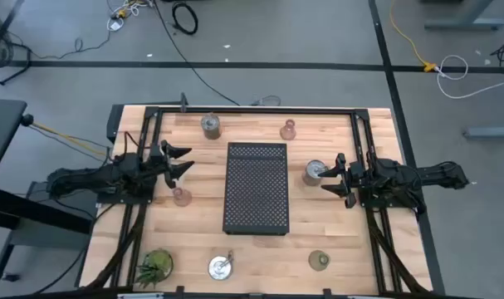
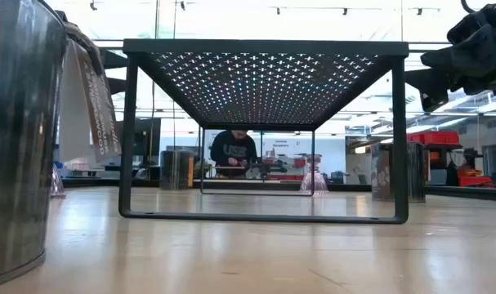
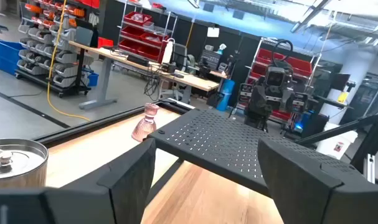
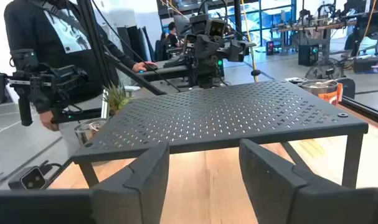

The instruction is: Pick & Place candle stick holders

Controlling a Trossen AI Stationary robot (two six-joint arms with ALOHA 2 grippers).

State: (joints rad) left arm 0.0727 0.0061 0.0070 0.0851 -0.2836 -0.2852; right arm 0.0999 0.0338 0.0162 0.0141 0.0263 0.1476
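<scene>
A: Left gripper (image 1: 188, 159)?

B: Hangs open and empty, aimed at the black tray (image 1: 256, 218). Near pink holder (image 1: 181, 197) just beside its fingers. Far silver holder (image 1: 210, 125) well apart on the opposite side.

A: Right gripper (image 1: 328, 175)?

B: Open too, gripping nothing, raised off the table, facing the tray. Middle silver holder (image 1: 315, 171) right at its fingertips, between them and the tray. Far pink holder (image 1: 288, 129) off to one side, olive-green holder (image 1: 319, 261) well apart on the other
</scene>
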